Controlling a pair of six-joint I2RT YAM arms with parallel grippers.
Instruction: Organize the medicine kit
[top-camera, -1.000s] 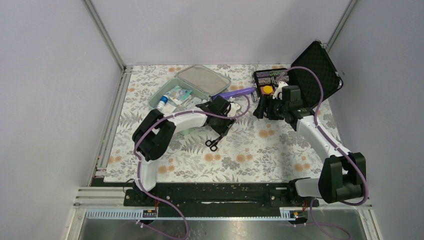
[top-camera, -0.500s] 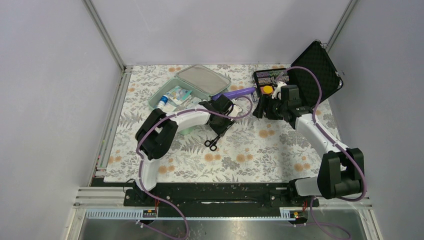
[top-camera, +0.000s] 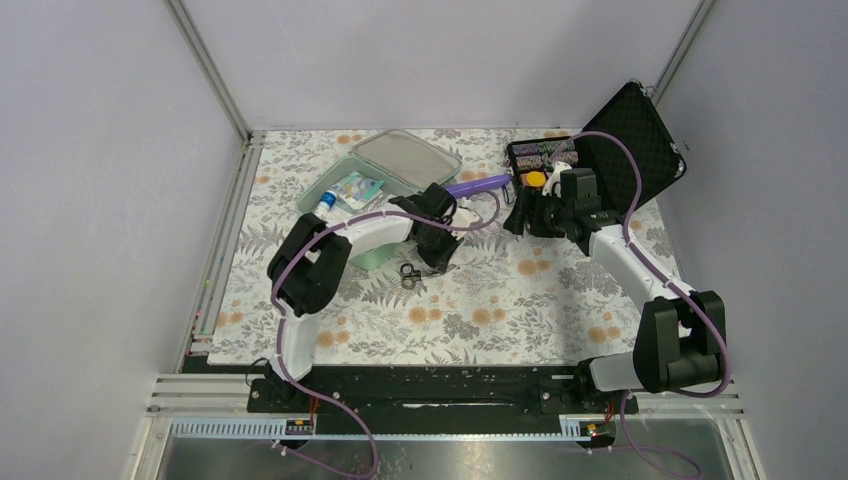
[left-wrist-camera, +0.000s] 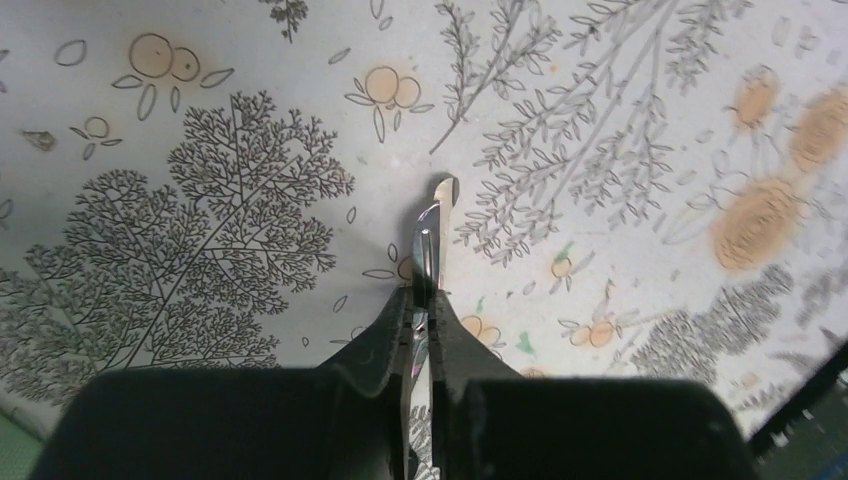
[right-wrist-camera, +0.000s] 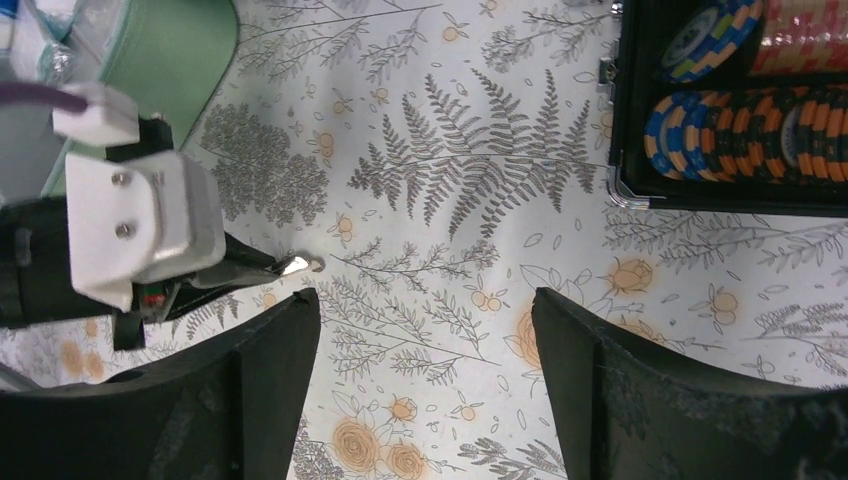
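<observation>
The mint-green medicine kit (top-camera: 370, 255) lies open at the back left, its grey-lined lid (top-camera: 405, 158) tipped back and a small bottle and packets inside. In the right wrist view its green wall (right-wrist-camera: 175, 60) shows at the upper left. My left gripper (top-camera: 438, 250) is just right of the kit, shut on the blades of small black-handled scissors (top-camera: 408, 272). The steel blade (left-wrist-camera: 428, 240) sticks out past my left gripper's tips (left-wrist-camera: 422, 300), low over the cloth. My right gripper (right-wrist-camera: 425, 330) hangs open and empty over the cloth, facing the scissor tip (right-wrist-camera: 298, 265).
A black foam-lined case (top-camera: 545, 160) of coloured chips (right-wrist-camera: 740, 110) stands open at the back right, right behind the right gripper (top-camera: 520, 215). A purple tool (top-camera: 478, 184) lies between the kit and that case. A flower-print cloth (top-camera: 520, 300) covers the table.
My left gripper has shut on the scissor blades and shifted slightly left; the handles swung from hanging down-left toward the left. The right arm barely moved.
</observation>
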